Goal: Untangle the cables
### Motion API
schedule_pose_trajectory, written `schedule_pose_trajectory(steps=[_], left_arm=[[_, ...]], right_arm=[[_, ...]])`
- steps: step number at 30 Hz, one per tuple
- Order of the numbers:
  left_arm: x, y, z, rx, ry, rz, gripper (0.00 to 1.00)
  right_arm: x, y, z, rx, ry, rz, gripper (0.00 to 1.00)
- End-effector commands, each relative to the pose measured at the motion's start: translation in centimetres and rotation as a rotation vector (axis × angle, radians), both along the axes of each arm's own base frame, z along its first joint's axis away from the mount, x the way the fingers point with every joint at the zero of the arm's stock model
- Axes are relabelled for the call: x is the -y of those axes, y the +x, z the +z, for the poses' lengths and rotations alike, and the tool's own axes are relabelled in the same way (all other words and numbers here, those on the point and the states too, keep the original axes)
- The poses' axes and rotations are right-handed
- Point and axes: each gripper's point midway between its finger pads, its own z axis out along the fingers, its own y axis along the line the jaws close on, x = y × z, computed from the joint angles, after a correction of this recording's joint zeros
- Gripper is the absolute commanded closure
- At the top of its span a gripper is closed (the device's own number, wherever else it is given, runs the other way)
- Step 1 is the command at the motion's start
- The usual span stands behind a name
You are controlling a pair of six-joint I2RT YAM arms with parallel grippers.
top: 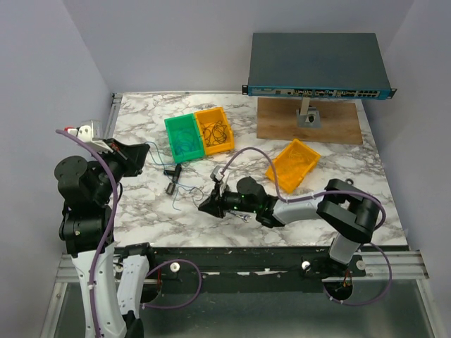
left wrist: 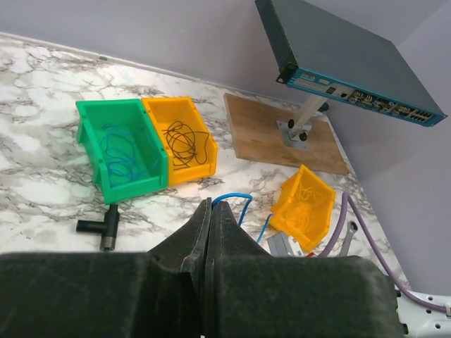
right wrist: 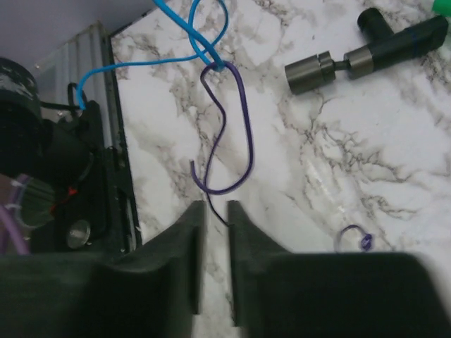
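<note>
My left gripper (top: 144, 156) is shut on one end of a thin blue cable (left wrist: 244, 202), which comes out at its tip (left wrist: 211, 204) and runs right across the marble. In the right wrist view the blue cable (right wrist: 189, 36) crosses through a thin dark purple cable loop (right wrist: 243, 134) lying flat. My right gripper (top: 205, 205) sits low over the table, jaws narrowly apart (right wrist: 216, 211), with the purple cable's thin dark tail between the fingertips. More blue cables lie in a green bin (top: 182, 138), black ones in an orange bin (top: 215, 129), yellow ones in a tipped yellow bin (top: 295, 164).
A black T-shaped tool (top: 173, 177) lies just below the bins. A small wrench (left wrist: 348, 236) lies near the right arm. A network switch (top: 317, 65) stands on a wooden board (top: 310, 121) at the back right. A small purple curl (right wrist: 352, 236) lies on the marble.
</note>
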Motion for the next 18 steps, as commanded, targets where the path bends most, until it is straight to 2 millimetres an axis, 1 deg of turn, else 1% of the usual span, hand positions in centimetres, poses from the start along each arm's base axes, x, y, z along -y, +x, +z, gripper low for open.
schedule_pose_trajectory(steps=[1, 5, 7, 8, 9, 11, 13, 17, 18], left_arm=[[0.0, 0.0, 1.0, 0.011, 0.008, 0.001, 1.0], [-1.1, 0.4, 1.0, 0.0, 0.036, 0.059, 1.0], [-2.4, 0.7, 1.0, -0.008, 0.067, 0.128, 1.0], [-3.2, 0.9, 0.8, -0.019, 0.086, 0.17, 1.0], [-4.2, 1.1, 0.6, -0.036, 0.104, 0.226, 1.0], [-5.6, 1.3, 0.0, -0.061, 0.12, 0.302, 1.0], [-6.4, 1.4, -0.6, -0.072, 0.112, 0.353, 1.0], [-8.0, 1.7, -1.5, -0.095, 0.092, 0.448, 1.0], [-8.3, 1.8, -1.7, -0.103, 0.089, 0.469, 1.0]], right_arm=[[1.0, -0.7, -0.1, -0.014, 0.023, -0.015, 0.99], [3.6, -0.3, -0.7, -0.041, -0.009, -0.121, 0.99], [5.4, -0.1, -0.6, -0.077, 0.006, -0.205, 0.99], [6.5, 0.1, -1.0, -0.096, 0.001, -0.257, 0.99], [7.8, 0.6, -1.2, -0.116, -0.004, -0.331, 0.99], [10.8, 1.3, -2.0, -0.162, -0.028, -0.46, 0.99], [13.6, 2.0, -2.5, -0.209, -0.039, -0.583, 0.99], [20.1, 3.9, -3.8, -0.323, -0.05, -0.854, 0.99], [21.5, 4.4, -3.8, -0.337, -0.035, -0.903, 0.99]])
